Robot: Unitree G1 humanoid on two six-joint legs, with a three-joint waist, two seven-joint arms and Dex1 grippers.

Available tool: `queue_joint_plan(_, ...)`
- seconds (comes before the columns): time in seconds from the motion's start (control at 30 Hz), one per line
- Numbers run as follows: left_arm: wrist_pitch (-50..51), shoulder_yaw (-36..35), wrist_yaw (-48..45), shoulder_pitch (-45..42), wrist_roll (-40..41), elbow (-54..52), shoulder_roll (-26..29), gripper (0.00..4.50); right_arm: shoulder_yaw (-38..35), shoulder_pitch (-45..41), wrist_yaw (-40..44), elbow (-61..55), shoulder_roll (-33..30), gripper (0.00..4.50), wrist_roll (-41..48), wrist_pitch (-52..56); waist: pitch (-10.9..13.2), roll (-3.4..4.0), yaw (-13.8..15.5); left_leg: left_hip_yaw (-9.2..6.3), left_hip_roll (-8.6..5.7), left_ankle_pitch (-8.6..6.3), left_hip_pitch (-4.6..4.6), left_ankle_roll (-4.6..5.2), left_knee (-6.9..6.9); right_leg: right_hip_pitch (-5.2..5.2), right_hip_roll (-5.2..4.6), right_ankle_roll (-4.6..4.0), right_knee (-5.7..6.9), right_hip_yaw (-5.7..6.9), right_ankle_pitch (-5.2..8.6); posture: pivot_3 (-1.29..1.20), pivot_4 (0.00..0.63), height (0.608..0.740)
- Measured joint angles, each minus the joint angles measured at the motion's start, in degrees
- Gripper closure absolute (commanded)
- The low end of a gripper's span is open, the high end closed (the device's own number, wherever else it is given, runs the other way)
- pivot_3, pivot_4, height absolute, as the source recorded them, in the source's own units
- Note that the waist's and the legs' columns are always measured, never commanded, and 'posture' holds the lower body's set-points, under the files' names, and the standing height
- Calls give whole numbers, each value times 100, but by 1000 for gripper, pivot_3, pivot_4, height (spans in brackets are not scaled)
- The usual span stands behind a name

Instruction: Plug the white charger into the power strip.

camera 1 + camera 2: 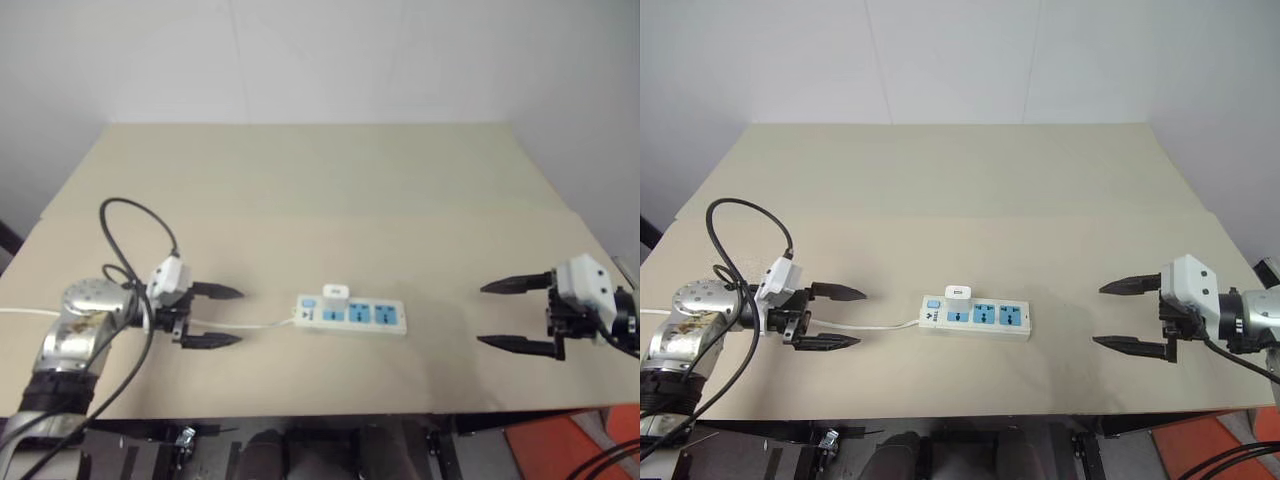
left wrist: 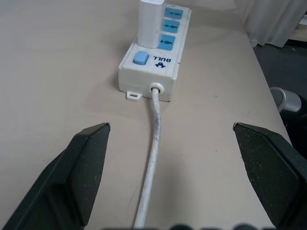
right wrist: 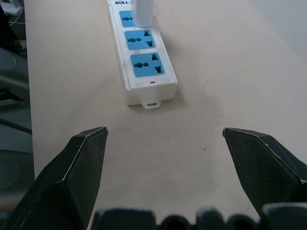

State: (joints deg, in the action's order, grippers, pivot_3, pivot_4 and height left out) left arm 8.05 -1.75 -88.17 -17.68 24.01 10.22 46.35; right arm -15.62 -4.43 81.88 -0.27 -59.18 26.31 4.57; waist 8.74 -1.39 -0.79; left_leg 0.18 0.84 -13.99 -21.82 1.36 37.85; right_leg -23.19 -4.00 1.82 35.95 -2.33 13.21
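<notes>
Upright, white charger [image 1: 335, 294] sits plugged into power strip [image 1: 390, 318]; both claws gape empty.

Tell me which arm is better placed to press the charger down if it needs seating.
Probably the left. The charger already stands in the strip's socket nearest the switch end, which faces the left tool. The right tool is farther away. Both are open and empty.

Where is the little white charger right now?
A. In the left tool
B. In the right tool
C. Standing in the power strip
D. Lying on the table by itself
C. The white charger stands upright in the power strip, in the socket next to its switch end, with both tools open and off to either side.
</notes>
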Motion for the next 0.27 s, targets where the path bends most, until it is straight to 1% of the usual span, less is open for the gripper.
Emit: queue_joint_plan(0.27, 239, -88, 359, 79, 83, -528, 94, 17, 6, -135, -74, 353, 11, 0, -131, -164, 1, 0, 7, 1, -1, 0, -2, 0, -1, -1, 1, 0, -4, 1, 0, 0, 150, 740)
